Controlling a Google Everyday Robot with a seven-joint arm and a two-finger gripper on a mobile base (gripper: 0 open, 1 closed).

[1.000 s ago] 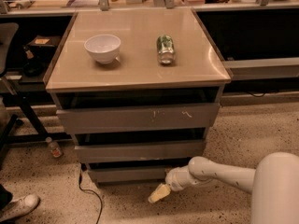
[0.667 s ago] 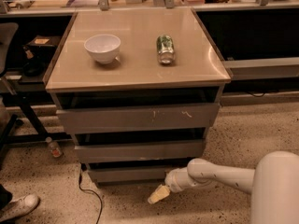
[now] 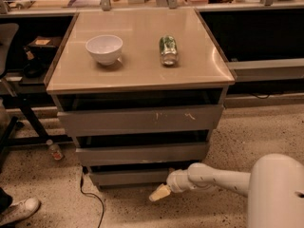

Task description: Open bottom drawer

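Note:
The bottom drawer [image 3: 128,176] is the slimmest grey front, lowest of three on the cabinet, just above the floor. It stands about flush with the drawers above. My gripper [image 3: 159,193] hangs at the end of the white arm that reaches in from the lower right. It is low in front of the bottom drawer's right half, just below and in front of the panel's lower edge, near the floor.
A white bowl [image 3: 104,48] and a green can on its side [image 3: 168,50] lie on the cabinet top [image 3: 142,75]. A black cable [image 3: 90,194] runs on the speckled floor at the left. A small bottle [image 3: 54,150], a shoe [image 3: 19,210] and chair legs are at the left.

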